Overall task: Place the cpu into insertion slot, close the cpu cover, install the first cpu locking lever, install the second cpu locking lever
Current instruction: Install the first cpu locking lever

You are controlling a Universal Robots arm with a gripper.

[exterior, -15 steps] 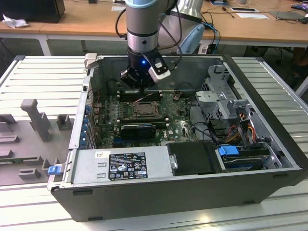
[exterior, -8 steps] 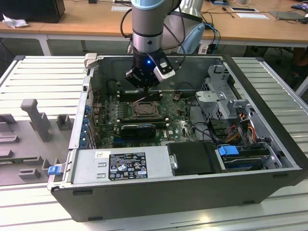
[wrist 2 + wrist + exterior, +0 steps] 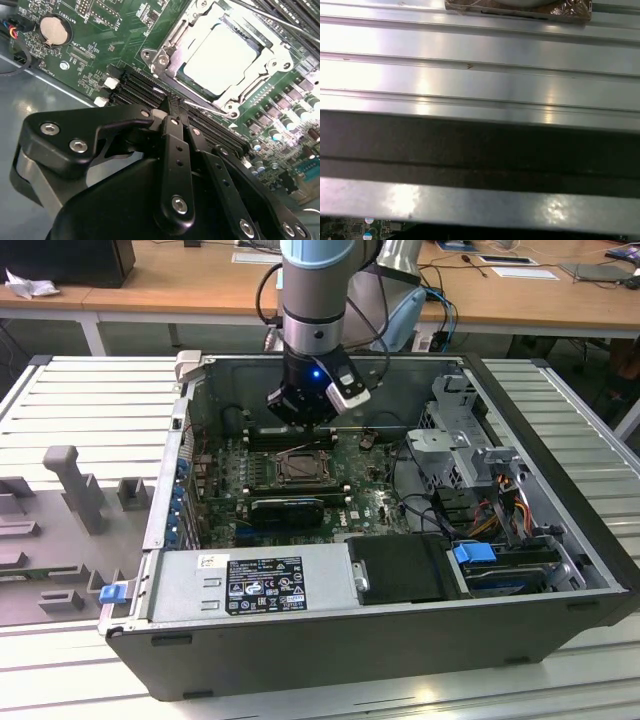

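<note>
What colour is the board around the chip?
Green, with small grey and black parts on it; the board shows best in the second wrist view.

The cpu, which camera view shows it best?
The second wrist view: the cpu appears large and pale, seated in the insertion slot with the cpu cover closed around it, beyond the claw. The exterior view has the socket area small and dark below the arm. The first wrist view faces ribbed metal.

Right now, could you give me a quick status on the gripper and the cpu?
Gripper shut, empty, just beside the insertion slot. Cpu seated, cpu cover down over it. Nothing in the way.
</note>
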